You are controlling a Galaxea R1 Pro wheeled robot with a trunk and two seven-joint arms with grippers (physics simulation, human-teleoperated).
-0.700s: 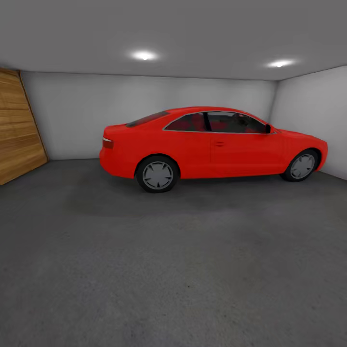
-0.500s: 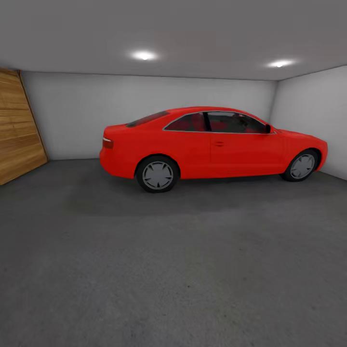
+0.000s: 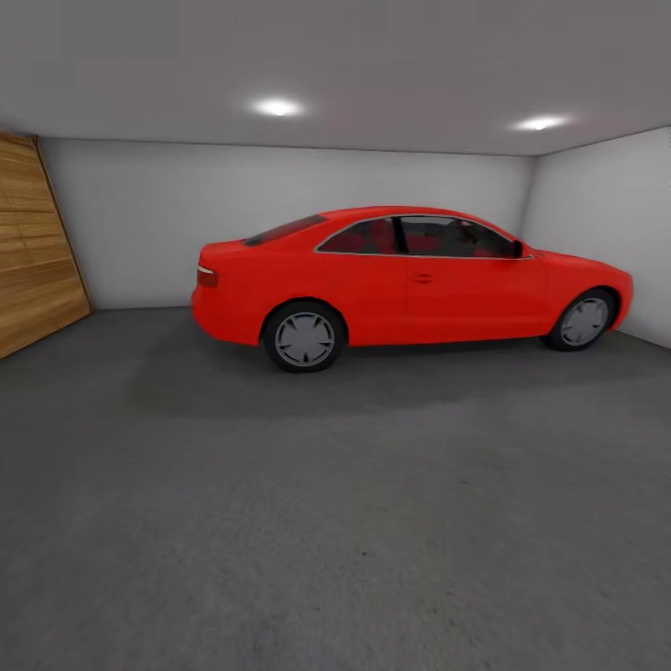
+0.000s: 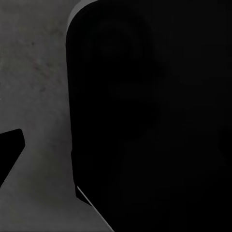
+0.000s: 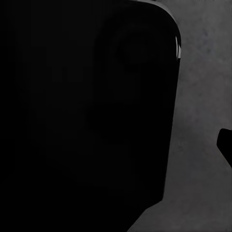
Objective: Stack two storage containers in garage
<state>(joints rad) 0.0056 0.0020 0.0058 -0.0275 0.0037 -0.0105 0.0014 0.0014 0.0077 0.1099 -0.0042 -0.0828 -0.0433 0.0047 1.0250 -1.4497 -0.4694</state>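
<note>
I am in the garage, facing its dark grey concrete floor (image 3: 335, 522). The two storage containers are out of view, and so is the living room. In the left wrist view a large black shape (image 4: 154, 116) covers most of the picture, with a strip of the concrete floor (image 4: 38, 87) beside it and a small black tip (image 4: 9, 147) at the edge. The right wrist view is much the same: a black mass (image 5: 82, 106), grey floor (image 5: 203, 96) and a dark tip (image 5: 226, 145). How the jaws stand is not visible.
A red coupe car (image 3: 410, 280) is parked side-on across the back of the room. A slatted wooden door (image 3: 33, 252) leans in at the far left. White walls (image 3: 140, 224) close the back and right. A wide stretch of concrete lies between me and the car.
The whole picture has shifted by a hair to the left, so the camera moved slightly. Nothing in the garage itself has moved.
</note>
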